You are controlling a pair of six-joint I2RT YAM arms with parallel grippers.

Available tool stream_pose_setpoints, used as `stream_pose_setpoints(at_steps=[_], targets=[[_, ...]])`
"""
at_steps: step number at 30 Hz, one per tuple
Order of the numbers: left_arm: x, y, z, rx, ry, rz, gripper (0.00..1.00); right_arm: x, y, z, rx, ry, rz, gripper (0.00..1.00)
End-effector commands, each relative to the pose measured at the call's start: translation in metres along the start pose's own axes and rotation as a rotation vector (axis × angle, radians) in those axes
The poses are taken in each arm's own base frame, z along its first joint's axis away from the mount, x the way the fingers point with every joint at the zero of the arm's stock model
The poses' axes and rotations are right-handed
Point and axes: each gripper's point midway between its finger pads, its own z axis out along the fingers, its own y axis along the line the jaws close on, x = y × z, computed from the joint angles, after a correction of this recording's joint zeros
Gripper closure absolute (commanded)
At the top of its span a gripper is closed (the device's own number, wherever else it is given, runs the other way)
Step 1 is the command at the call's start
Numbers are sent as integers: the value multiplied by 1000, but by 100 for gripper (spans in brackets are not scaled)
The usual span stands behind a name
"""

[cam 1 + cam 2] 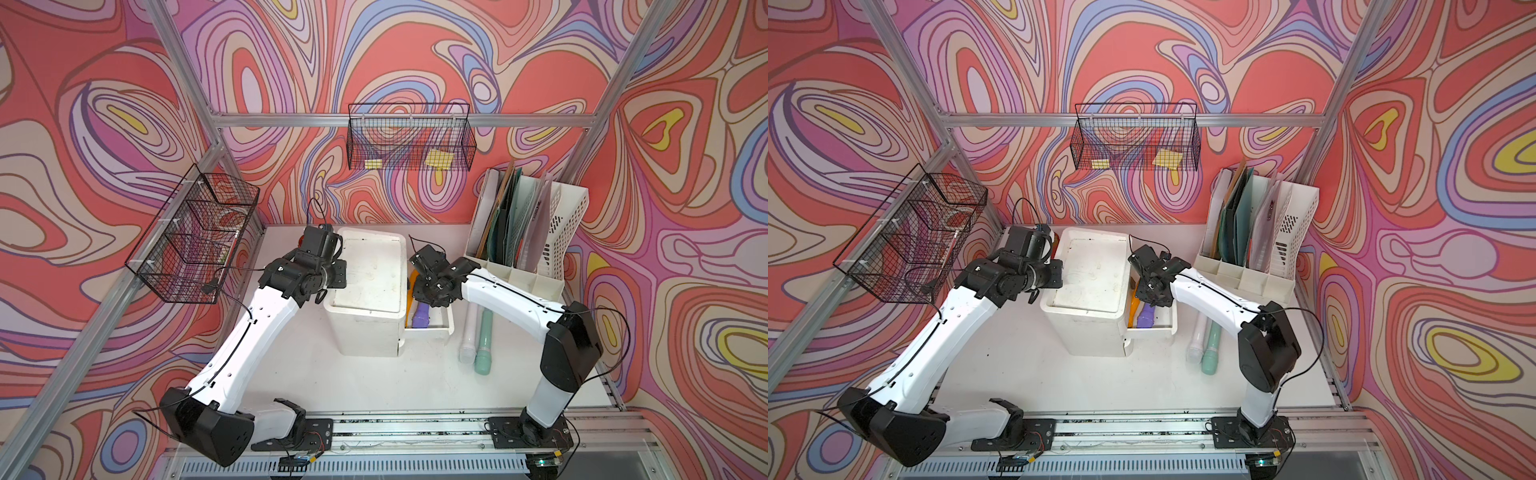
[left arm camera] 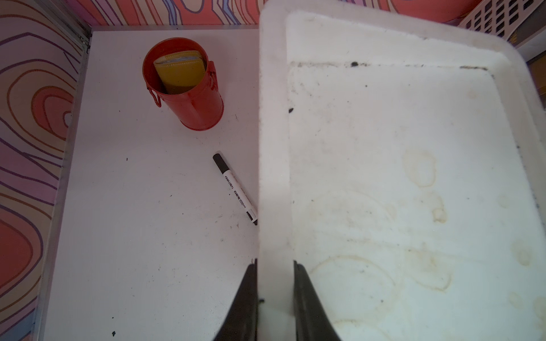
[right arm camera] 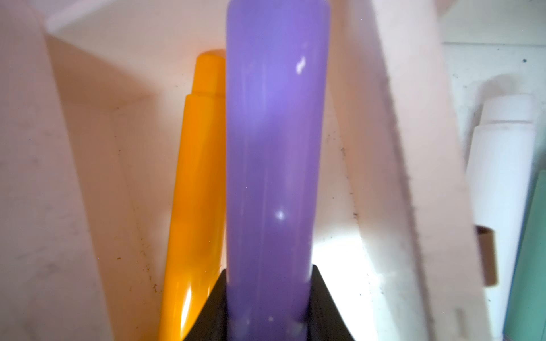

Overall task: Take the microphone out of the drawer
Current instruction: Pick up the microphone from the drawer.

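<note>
1. Two black hands sit near the middle of both top views, each closed on something.
2. The left hand [image 2: 274, 274] pinches the raised, rounded rim of the white plastic cabinet [image 1: 374, 274]. One tapered finger is outside the wall and the other is on the flat, ring-stained lid.
3. The right hand [image 3: 270, 270] is clamped on the purple microphone [image 3: 274, 147], a smooth, glossy cylinder that fills the gap between its fingers.
4. That microphone lies lengthwise inside the open drawer [image 1: 428, 331], a shallow white tray jutting from the cabinet's right side. I cannot tell whether it is lifted off the drawer floor.
5. A shiny orange tube [image 3: 198, 177] lies right alongside it, on the cabinet side.
6. Right of the drawer, a white tube [image 1: 468, 332] and a mint tube [image 1: 484, 345] lie side by side on the matte worktop [image 1: 374, 382].
7. The left wrist view shows an upright red tin [image 2: 192, 100] holding a yellow wallet [image 2: 180, 71]. A black-capped marker [image 2: 236, 189] lies near the cabinet wall.
</note>
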Motion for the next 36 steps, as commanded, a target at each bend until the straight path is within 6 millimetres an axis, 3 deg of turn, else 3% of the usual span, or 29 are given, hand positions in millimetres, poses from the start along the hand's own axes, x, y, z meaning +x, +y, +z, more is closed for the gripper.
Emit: stream_pose_setpoints(at_steps=[1,10,17,25,30,36], targets=[[32,0,3,13,124,61,100,-32,16,-30,-70,-146,-53,90],[32,2,2,7,125,67,100,-54,17,-63,-112,-291,-88,92],[31,1,0,8,124,71,100,-71,3,-99,-65,-407,-147,92],[30,3,-1,2,118,75,100,-74,-33,-122,74,-472,-199,92],[32,3,0,3,122,75,100,-68,-57,-123,148,-480,-247,92],[34,3,2,3,129,76,100,-54,-108,-117,259,-451,-220,92]])
